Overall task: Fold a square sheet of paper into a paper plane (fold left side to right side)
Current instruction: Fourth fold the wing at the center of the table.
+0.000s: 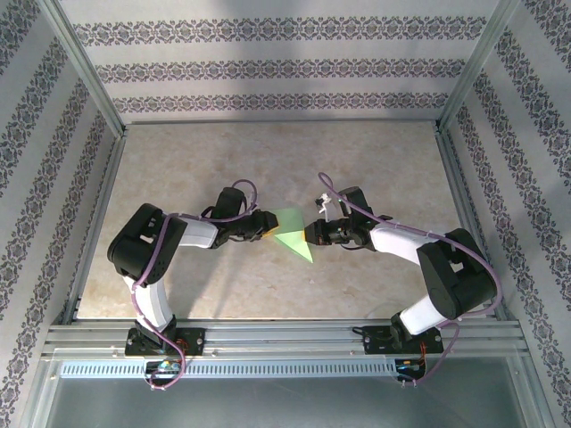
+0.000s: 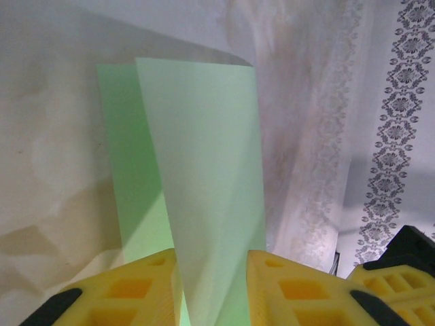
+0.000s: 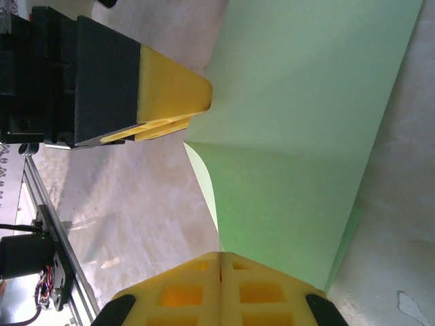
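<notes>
Grip is where we start: the left fingers (image 2: 146, 288) stand narrow with a raised flap of the paper (image 2: 204, 170) passing up between them. They are visibly apart, though, so we cannot tell whether they truly pinch it. The right fingers (image 3: 183, 292) are pressed flat together, tips at the opposite edge of the paper; whether a corner is caught in them or merely pinned under them we cannot tell. From above, the paper lies at the middle of the table (image 1: 178, 178), between the two arms, partly lifted and bent along a soft crease, with one pointed corner reaching toward the near edge. We judge the step in hand to be carrying the left side over onto the right. To do it well, we would make sure of the left hold before moving and let the right side act as a steady anchor. We would swing the flap over in a low arc rather than tug, since such thin paper is likely to buckle or slip. Edges should meet squarely before any crease is pressed.
</notes>
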